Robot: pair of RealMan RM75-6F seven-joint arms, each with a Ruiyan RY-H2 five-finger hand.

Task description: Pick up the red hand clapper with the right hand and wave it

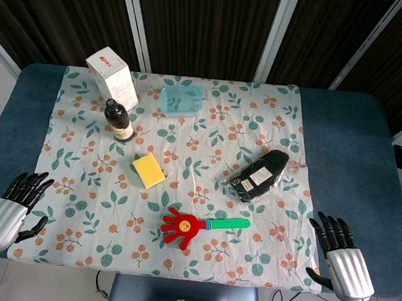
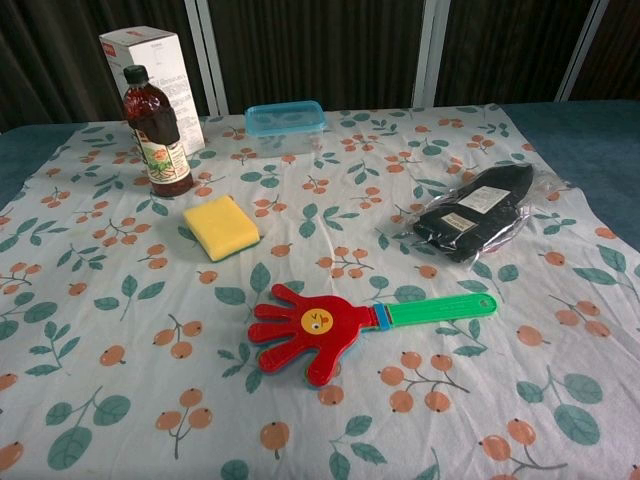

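One clapper (image 1: 200, 227), one bottle (image 1: 119, 121), one box (image 1: 112, 76), one sponge (image 1: 148, 170), one container (image 1: 181, 99), one black packet (image 1: 259, 175), two hands (image 1: 10, 209).

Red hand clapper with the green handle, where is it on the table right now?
The red plastic hand clapper lies flat near the front edge of the floral cloth, handle pointing toward the right robot hand, in front of the yellow sponge and the black packet.
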